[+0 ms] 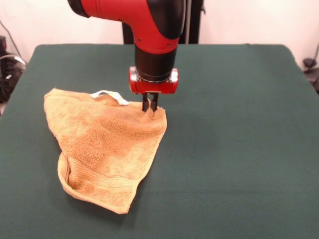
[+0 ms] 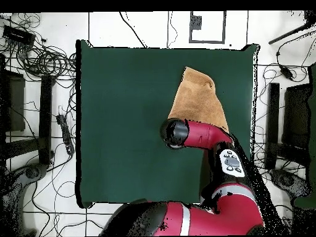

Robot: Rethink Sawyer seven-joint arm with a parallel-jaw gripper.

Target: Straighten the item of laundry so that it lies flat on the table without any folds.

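Plainly, there is one towel (image 1: 102, 149), one table (image 1: 239, 139) and one gripper (image 1: 149, 106) in play. In the front view the gripper's two dark fingers (image 1: 145, 103) stand close together, pinched on the towel's raised corner, which peaks right at their tips. From that held corner the golden-orange cloth spreads away from the tool, down and toward the picture's left, in a rough triangle. It is not flat: the edge farthest from the gripper is doubled over, with a banded border curling round at the low left, and the surface sags in soft creases. One small white tag loop (image 1: 110, 94) shows on the upper edge, just beside the gripper on its picture-left side. The towel rests on the green table, which stretches bare well beyond the tool on the picture's right.

In the overhead view the red and black arm (image 2: 203, 133) lies across the towel's lower part and hides the gripper and the held corner; only the cloth beyond the arm shows (image 2: 197, 99), reaching toward the table's far edge. Around the table (image 2: 123, 123) on the floor lie many tangled black cables (image 2: 37, 58), well apart from the tool, along with several dark stands or frames at both sides.
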